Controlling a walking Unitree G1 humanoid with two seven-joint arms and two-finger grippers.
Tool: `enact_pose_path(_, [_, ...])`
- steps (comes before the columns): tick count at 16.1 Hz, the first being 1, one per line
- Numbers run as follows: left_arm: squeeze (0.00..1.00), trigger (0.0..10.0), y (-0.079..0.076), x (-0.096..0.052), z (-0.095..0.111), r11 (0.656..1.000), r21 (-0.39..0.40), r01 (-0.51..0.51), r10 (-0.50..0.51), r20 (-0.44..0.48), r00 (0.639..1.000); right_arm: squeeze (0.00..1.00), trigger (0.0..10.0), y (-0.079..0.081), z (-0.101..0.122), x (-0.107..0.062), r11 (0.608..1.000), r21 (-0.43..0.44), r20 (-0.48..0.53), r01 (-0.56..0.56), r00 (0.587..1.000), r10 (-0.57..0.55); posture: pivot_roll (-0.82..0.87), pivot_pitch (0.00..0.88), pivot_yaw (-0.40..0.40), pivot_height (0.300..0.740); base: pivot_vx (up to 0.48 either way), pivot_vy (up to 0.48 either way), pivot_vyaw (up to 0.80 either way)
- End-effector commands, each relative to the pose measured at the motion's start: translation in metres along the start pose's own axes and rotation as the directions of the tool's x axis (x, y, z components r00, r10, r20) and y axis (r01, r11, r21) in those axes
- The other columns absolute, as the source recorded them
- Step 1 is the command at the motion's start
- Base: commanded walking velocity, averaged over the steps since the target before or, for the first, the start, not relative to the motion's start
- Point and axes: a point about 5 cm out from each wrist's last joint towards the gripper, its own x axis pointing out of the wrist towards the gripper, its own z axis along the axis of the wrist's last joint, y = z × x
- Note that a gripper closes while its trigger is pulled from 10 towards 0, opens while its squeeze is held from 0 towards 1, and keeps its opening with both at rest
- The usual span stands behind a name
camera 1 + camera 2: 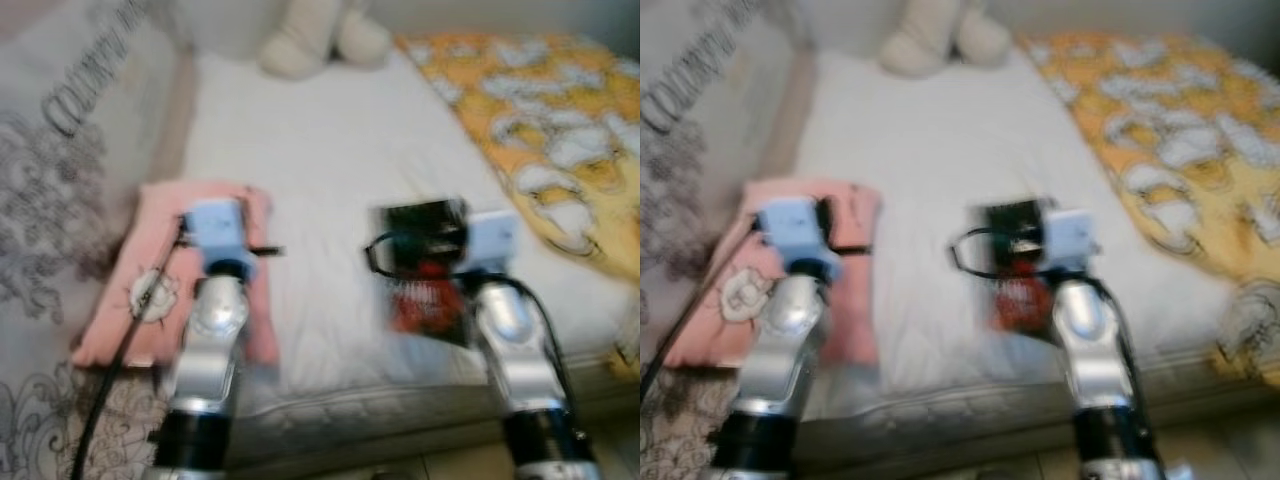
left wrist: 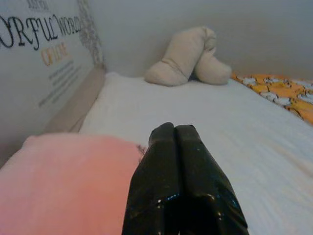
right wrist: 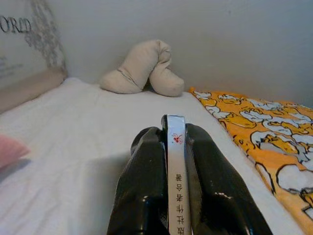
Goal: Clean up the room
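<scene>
A thin black-and-red book (image 3: 175,186) sits pinched in the right gripper (image 3: 174,134) jaws above the smooth white bed (image 1: 330,150); the left gripper (image 2: 174,128) jaws are pressed together, empty.

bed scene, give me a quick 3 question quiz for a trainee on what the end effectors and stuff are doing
1. True or false: the right end effector is shut on a book.
2. What lies under the left end effector? A) the orange blanket B) the pink pillow C) the beige plush
3. Fill in: the beige plush lies at the ____ end of the bed, by the wall.

Key
1. True: the thin book stands edge-on between the two black fingers.
2. B: the pink pillow sits at the bed's left side; the orange blanket is on the right.
3. far
</scene>
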Motion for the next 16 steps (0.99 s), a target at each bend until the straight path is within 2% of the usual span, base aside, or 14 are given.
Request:
enact_pose_path(1, [0.0, 10.0, 0.012, 0.001, 0.007, 0.999, 0.019, -0.049, 0.048, 0.027, 0.998, 0.0, 0.0, 0.011, 0.018, 0.011, 0.999, 0.039, 0.071, -0.038, 0.997, 0.035, -0.08, 0.0, 0.019, 0.74, 0.461, 0.0, 0.0])
enact_pose_path(3, [0.0, 10.0, 0.014, 0.0, 0.006, 0.997, 0.012, -0.072, 0.071, 0.024, 0.997, 0.0, 0.0, 0.027, 0.034, 0.024, 0.987, 0.106, 0.116, -0.12, 0.987, 0.108, -0.08, 0.0, 0.017, 0.74, 0.452, 0.0, 0.0])
enact_pose_path(4, [0.0, 10.0, 0.017, 0.0, 0.007, 0.996, 0.021, -0.083, 0.083, 0.026, 0.996, 0.0, 0.0, 0.042, 0.049, 0.037, 0.968, 0.15, 0.157, -0.2, 0.972, 0.177, -0.07, 0.0, 0.018, 0.74, 0.431, 0.0, 0.0])
enact_pose_path(7, [0.0, 10.0, 0.018, 0.0, 0.007, 0.995, 0.027, -0.095, 0.095, 0.022, 0.995, 0.0, 0.0, 0.057, 0.06, 0.055, 0.944, 0.202, 0.173, -0.262, 0.958, 0.228, -0.06, 0.0, 0.014, 0.74, 0.371, 0.221, 0.0])
enact_pose_path(9, [0.0, 10.0, 0.028, 0.0, 0.013, 0.988, 0.037, -0.151, 0.149, 0.06, 0.987, 0.0, 0.0, 0.064, 0.063, 0.077, 0.902, 0.344, 0.127, -0.26, 0.965, 0.23, -0.03, 0.0, 0.004, 0.74, 0.0, 0.227, 0.0])
enact_pose_path(10, [0.0, 10.0, 0.032, -0.001, 0.017, 0.985, 0.051, -0.163, 0.159, 0.076, 0.984, 0.0, 0.0, 0.059, 0.06, 0.083, 0.862, 0.454, 0.095, -0.224, 0.974, 0.203, -0.01, 0.0, -0.004, 0.74, 0.0, 0.0, 0.0])
enact_pose_path(11, [0.0, 10.0, 0.037, -0.002, 0.022, 0.983, 0.063, -0.175, 0.169, 0.089, 0.982, 0.0, 0.0, 0.057, 0.051, 0.087, 0.778, 0.596, 0.045, -0.197, 0.976, 0.212, 0.0, 0.0, -0.001, 0.74, 0.0, 0.0, 0.0])
enact_pose_path(12, [0.0, 10.0, 0.041, -0.005, 0.028, 0.98, 0.074, -0.186, 0.177, 0.108, 0.978, 0.0, 0.0, 0.064, 0.042, 0.088, 0.724, 0.657, 0.014, -0.21, 0.964, 0.267, 0.03, 0.014, 0.001, 0.74, 0.0, 0.0, 0.0])
enact_pose_path(13, [0.0, 10.0, 0.044, -0.008, 0.034, 0.978, 0.095, -0.187, 0.175, 0.127, 0.976, 0.0, 0.0, 0.077, 0.043, 0.089, 0.714, 0.645, 0.028, -0.271, 0.943, 0.332, 0.06, 0.041, -0.003, 0.74, 0.0, 0.0, 0.0])
enact_pose_path(15, [0.0, 10.0, 0.053, -0.015, 0.04, 0.971, 0.121, -0.205, 0.187, 0.145, 0.972, 0.0, 0.0, 0.104, 0.06, 0.092, 0.656, 0.644, 0.101, -0.393, 0.894, 0.436, 0.1, 0.065, -0.01, 0.74, 0.0, 0.0, 0.0])
enact_pose_path(16, [0.0, 10.0, 0.056, -0.018, 0.04, 0.97, 0.121, -0.21, 0.192, 0.143, 0.971, 0.0, 0.0, 0.109, 0.063, 0.093, 0.641, 0.648, 0.113, -0.41, 0.885, 0.452, 0.11, 0.067, -0.011, 0.74, 0.0, 0.0, 0.0])
